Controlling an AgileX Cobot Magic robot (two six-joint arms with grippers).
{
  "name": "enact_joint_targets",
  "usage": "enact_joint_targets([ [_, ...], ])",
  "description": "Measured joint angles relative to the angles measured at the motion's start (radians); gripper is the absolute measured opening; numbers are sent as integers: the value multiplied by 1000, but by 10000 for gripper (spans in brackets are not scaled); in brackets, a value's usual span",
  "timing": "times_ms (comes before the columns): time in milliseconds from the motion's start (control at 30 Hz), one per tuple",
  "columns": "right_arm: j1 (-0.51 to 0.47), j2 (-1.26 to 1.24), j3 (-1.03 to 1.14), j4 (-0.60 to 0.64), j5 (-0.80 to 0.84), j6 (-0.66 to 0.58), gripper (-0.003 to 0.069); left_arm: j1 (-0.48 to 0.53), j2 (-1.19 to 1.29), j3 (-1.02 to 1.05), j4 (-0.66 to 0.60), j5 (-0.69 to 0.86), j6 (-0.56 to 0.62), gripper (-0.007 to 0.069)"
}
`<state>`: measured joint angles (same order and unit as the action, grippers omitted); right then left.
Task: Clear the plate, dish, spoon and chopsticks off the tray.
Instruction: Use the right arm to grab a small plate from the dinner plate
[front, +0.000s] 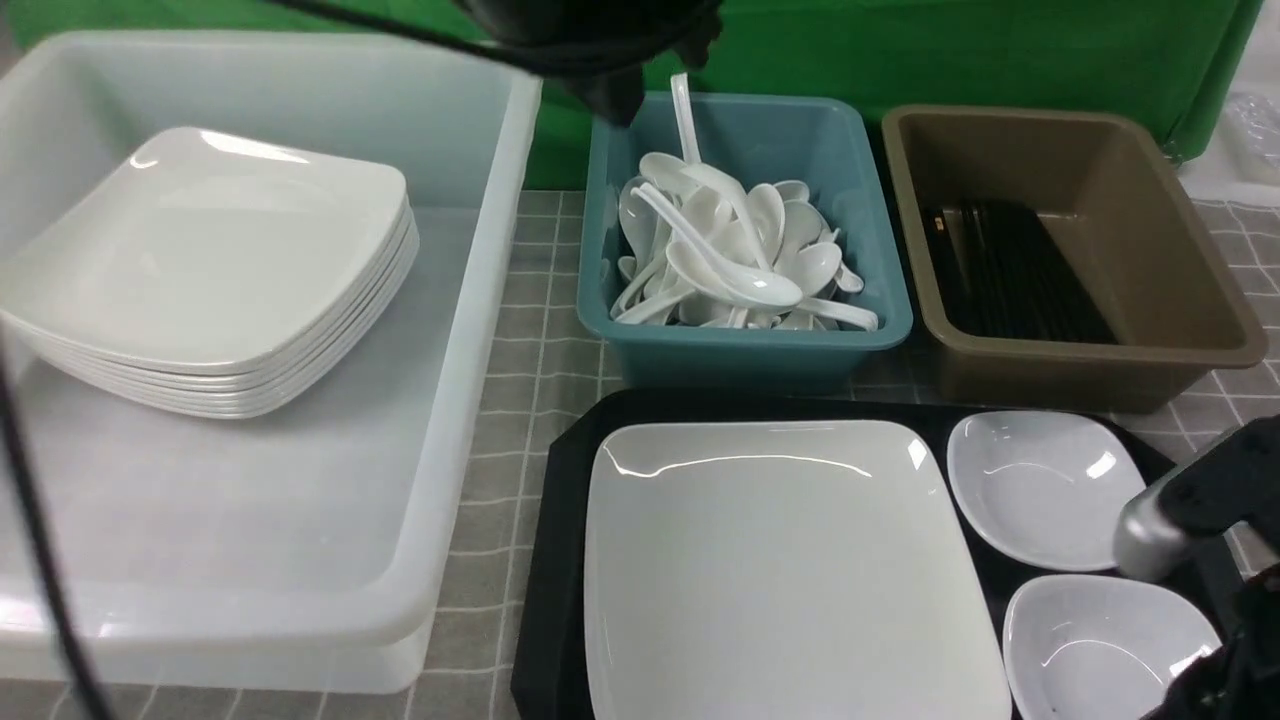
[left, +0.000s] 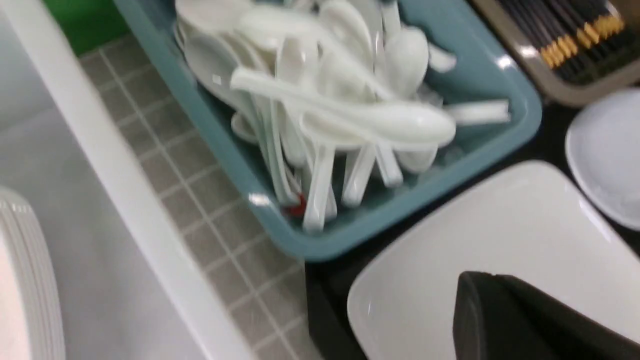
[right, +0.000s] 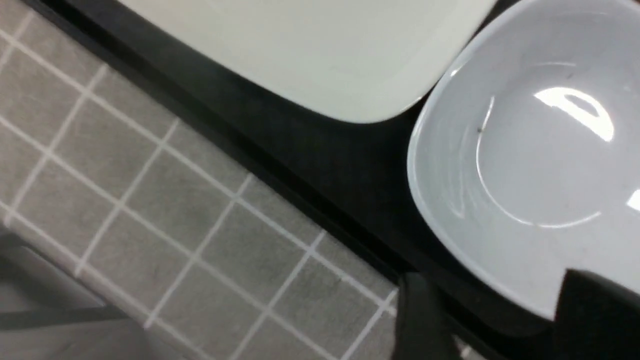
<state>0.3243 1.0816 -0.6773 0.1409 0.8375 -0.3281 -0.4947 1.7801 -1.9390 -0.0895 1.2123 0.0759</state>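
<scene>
The large white plate (front: 780, 570) lies on the black tray (front: 560, 560), with two small white dishes (front: 1040, 485) (front: 1100, 645) to its right. My left gripper (front: 612, 95) hangs over the back of the teal bin, shut and holding nothing (left: 470, 287). Just beside it one white spoon (front: 684, 120) stands upright over the spoon pile, apart from the fingers. My right gripper (right: 492, 280) is open at the tray's front right, one finger over the near dish (right: 530, 165) and the other outside its rim. Black chopsticks (front: 1020, 270) lie in the brown bin.
A teal bin (front: 745, 345) full of white spoons and a brown bin (front: 1090, 370) stand behind the tray. A big translucent white bin (front: 440, 560) on the left holds a stack of plates (front: 215, 270). A grey checked cloth (front: 535, 370) covers the table.
</scene>
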Motion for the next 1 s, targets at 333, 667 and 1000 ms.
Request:
enact_joint_targets([
  [333, 135, 200, 103, -66, -242, 82, 552, 0, -368, 633, -302, -169, 393, 3],
  [667, 138, 250, 103, -94, -303, 105, 553, -2, -310, 771, -499, -319, 701, 3],
  [1000, 138, 320, 103, -191, -314, 208, 553, -125, -212, 739, -360, -401, 627, 3],
])
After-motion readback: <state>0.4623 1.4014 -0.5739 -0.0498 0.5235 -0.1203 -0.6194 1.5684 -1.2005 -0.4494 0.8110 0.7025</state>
